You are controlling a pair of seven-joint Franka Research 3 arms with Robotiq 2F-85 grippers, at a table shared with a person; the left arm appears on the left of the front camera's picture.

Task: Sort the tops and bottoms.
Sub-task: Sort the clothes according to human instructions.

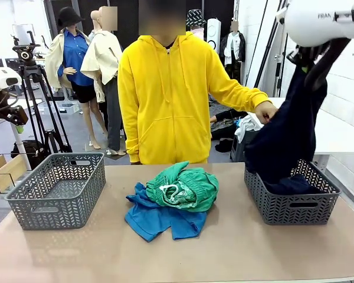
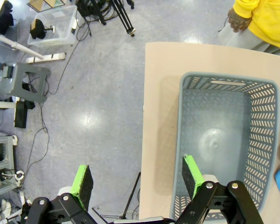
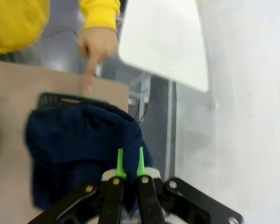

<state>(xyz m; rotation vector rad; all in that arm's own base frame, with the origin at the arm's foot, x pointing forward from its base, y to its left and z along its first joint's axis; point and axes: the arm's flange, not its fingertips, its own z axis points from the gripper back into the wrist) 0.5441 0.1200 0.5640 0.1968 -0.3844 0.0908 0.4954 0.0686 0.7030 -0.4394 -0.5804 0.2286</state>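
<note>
Person's hand (image 1: 265, 111) beside right basket (image 1: 292, 206); navy garment (image 1: 286, 135) hanging from right claw (image 3: 129, 158).

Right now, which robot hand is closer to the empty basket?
Left. The left gripper hangs open above one end of the empty basket; the right gripper is across the table, shut on the dark navy garment over the other basket.

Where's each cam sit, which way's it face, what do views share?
Front: between the arms, facing across table at person; right gripper holds navy garment over right basket.
Left wrist: at table's left edge, looking down into left basket; open left gripper at bottom.
Right wrist: looking down its shut fingers at the garment; person's hand beyond.
Shared: garment, front and right wrist.
</note>
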